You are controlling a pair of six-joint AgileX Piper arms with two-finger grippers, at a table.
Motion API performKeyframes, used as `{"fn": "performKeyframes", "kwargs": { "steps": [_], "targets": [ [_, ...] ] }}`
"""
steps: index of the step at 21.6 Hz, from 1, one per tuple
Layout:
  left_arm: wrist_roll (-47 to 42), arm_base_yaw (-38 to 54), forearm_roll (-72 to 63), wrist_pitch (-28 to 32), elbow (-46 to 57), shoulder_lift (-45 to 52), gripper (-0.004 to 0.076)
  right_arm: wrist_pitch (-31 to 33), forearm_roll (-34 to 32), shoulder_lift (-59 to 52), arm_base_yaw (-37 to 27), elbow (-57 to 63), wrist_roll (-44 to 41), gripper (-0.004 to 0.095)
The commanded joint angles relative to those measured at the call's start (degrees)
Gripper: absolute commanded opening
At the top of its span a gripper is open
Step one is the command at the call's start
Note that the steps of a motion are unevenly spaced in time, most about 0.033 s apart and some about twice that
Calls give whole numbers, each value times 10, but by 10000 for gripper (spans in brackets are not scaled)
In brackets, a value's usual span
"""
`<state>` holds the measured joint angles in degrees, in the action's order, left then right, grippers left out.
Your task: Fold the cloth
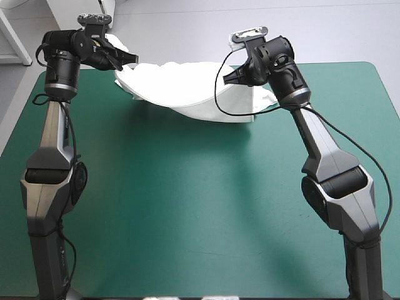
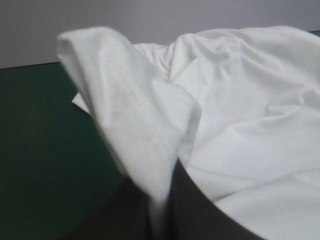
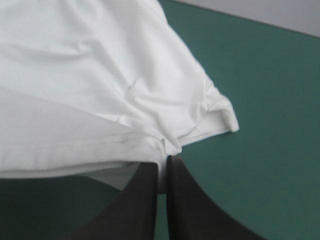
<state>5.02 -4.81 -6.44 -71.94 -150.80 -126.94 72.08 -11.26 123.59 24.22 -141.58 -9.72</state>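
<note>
You have the T-shirt (image 1: 187,87) at the far side of the table (image 1: 187,206), held up between the two arms close to the far edge. It hangs as a sagging white sheet from one gripper to the other. From the high view you cannot tell whether its lowest part touches the teal-green cover (image 1: 156,237) or hangs just above it.

The left gripper (image 1: 129,59) pinches the shirt at its far left end. In the left wrist view its black fingers (image 2: 200,210) are all but closed, with a thin strip of white fabric running down between them. A folded flap stands up just ahead of the tips. Past that, the shirt fills the view as a crumpled white field, cut off on one side.

The right gripper (image 1: 228,78) grips the other end. In the right wrist view its fingers nearly meet at a point, clamped on an edge of the fabric, and a line of stitching runs along the layer next to the tips. A small hemmed corner sticks out over the cover; you cannot tell whether it is a sleeve end.

In the high view each wrist hides the spot where its gripper holds the shirt. You cannot make out how many layers either gripper has.
</note>
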Motion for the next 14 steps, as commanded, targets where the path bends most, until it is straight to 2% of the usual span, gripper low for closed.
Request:
{"fn": "performKeyframes", "kwargs": {
  "steps": [1,2,4,6,9,12,14],
  "targets": [
    [-16,-3,35,-19,35,76,-9,-4,-1,-70,-8,66,18,-17],
    [-32,-6,47,-19,111,108,-9,-5,9,-97,-15,140,22,-17],
    [-37,-10,56,-14,202,142,-9,-8,27,-127,-24,212,23,-17],
    [-38,-14,46,15,303,188,-9,-26,39,-160,-27,292,24,-17],
    [-44,-38,45,134,565,323,-9,-68,73,-250,-27,480,32,-17],
    [-44,-49,45,153,754,416,-9,-90,125,-347,-27,658,50,-17],
    [-44,-49,43,153,830,453,-9,-103,150,-399,-27,743,50,-17]
  ]
}}
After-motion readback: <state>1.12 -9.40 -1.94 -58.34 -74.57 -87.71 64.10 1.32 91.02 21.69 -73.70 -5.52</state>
